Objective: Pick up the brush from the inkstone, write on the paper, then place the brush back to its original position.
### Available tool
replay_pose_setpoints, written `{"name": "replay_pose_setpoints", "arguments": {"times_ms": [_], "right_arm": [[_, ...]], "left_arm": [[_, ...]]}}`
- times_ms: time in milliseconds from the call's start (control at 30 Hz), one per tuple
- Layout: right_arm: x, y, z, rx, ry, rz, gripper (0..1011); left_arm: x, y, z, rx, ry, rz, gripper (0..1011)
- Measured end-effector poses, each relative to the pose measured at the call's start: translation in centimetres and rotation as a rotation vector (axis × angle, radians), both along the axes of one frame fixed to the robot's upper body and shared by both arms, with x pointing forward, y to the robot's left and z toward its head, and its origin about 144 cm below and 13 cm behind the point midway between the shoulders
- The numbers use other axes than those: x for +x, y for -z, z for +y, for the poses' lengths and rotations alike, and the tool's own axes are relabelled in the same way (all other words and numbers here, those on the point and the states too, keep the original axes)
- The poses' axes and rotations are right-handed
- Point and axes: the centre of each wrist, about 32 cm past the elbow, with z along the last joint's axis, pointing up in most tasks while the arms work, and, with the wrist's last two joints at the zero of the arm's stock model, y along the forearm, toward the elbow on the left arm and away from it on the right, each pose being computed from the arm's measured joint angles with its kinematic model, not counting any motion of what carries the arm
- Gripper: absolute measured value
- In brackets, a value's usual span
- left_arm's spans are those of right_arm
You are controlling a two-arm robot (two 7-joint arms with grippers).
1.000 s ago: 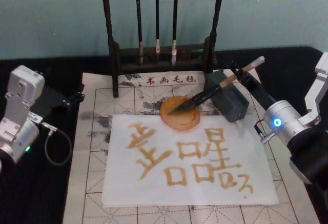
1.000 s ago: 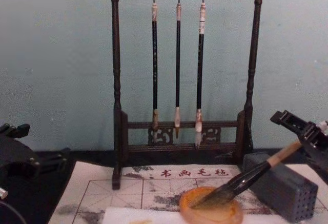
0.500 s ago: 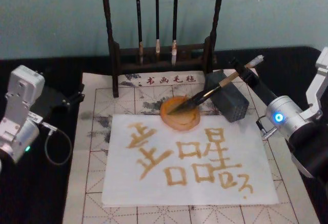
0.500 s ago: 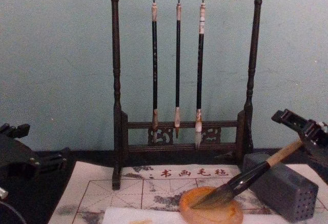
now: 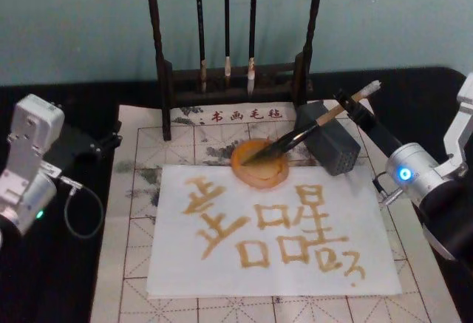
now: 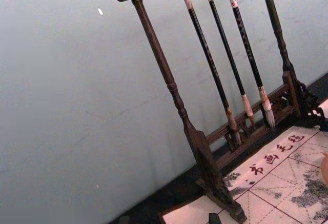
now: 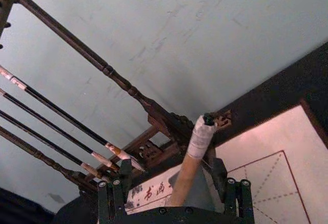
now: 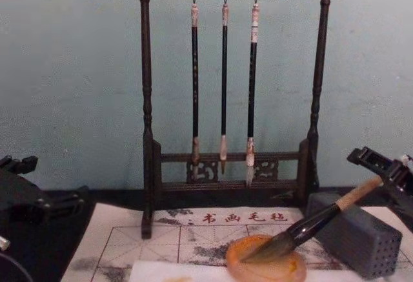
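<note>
One right hand, open around brush

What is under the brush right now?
The brush tip rests in the inkstone; its shaft leans on the grey block, upper end between the right hand's fingers. The dish floor beneath the bristles is hidden.

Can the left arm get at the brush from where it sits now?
Probably not easily. The left gripper sits at the mat's far left, while the brush leans from the inkstone over the grey block, its upper shaft between the right gripper's fingers.
</note>
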Motion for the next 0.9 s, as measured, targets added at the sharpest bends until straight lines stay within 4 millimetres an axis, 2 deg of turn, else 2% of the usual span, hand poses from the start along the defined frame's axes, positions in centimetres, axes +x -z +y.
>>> {"name": "replay_pose_setpoints", "arguments": {"times_ms": [267, 500, 733, 900], "right_arm": [[-1.1, 0.0, -0.6, 0.011, -0.002, 0.008, 1003], [-3.3, -0.4, -1.3, 0.031, -0.011, 0.012, 1002], [-6.7, -0.7, -1.9, 0.034, -0.035, 0.016, 1002], [-9.3, -0.8, -2.1, -0.055, -0.080, -0.054, 1003]], "left_arm": [[0.0, 0.0, 0.0, 0.000, 0.000, 0.000, 1001], [0.0, 0.0, 0.0, 0.000, 0.000, 0.000, 1001], [0.0, 0.0, 0.0, 0.000, 0.000, 0.000, 1001], [0.0, 0.0, 0.0, 0.000, 0.000, 0.000, 1001]]}}
